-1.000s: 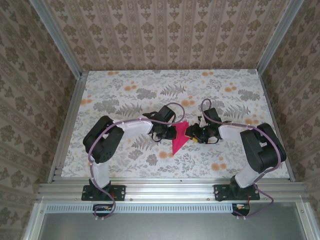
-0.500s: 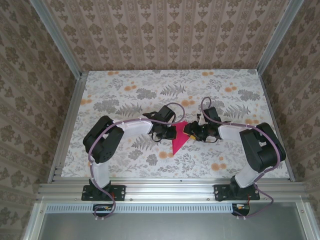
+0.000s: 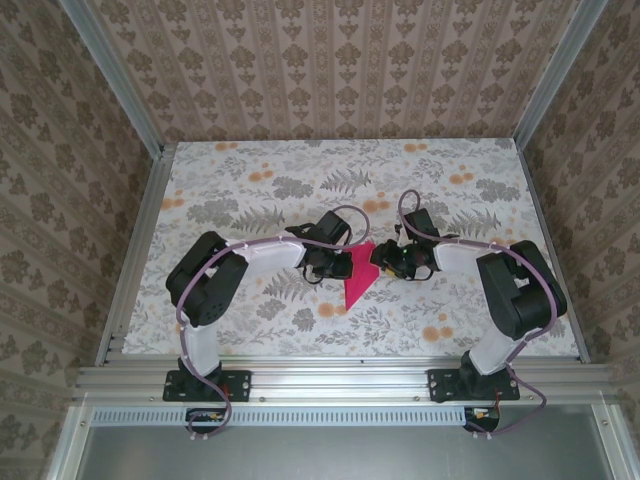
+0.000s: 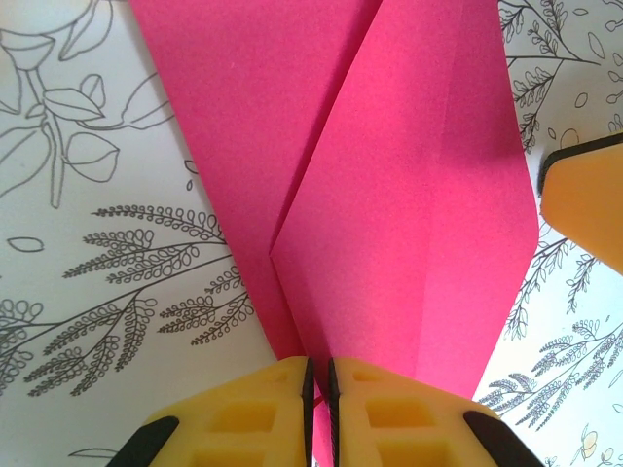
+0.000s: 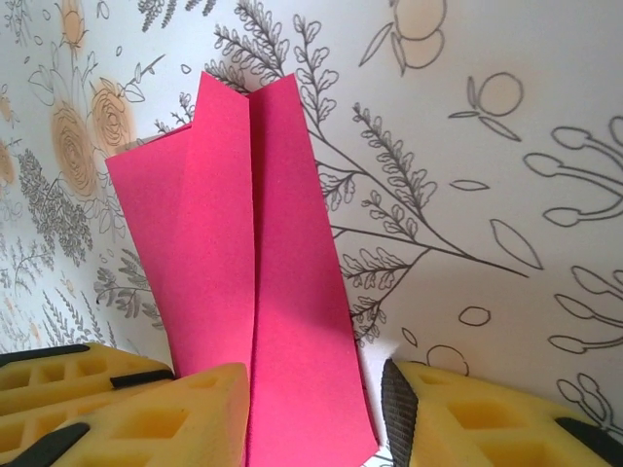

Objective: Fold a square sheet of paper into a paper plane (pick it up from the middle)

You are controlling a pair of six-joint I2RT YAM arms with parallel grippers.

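top external: folded pink paper [image 3: 356, 278] lies flat near the middle of the floral tabletop [image 3: 250, 180], between the two arms, its narrow point toward the near edge
left wrist: left gripper [image 4: 318, 370] has its yellow fingers pressed almost together, pinching the near edge of the paper at a crease
paper in left wrist view: two long flaps meet along a slanted fold line, one overlapping the other
far side in left wrist view: a yellow finger [image 4: 584, 204] of the other gripper sits just beside the paper's right edge
right wrist: right gripper [image 5: 313, 389] stands with its jaws spread, by the paper's right corner
contact: its left finger touches the paper's edge; the right black pad [image 5: 397, 413] is just beside the other edge, and i cannot tell whether it touches
paper in right wrist view: two upright strips meet at a lengthwise centre crease, and a wider flap spreads out to the left
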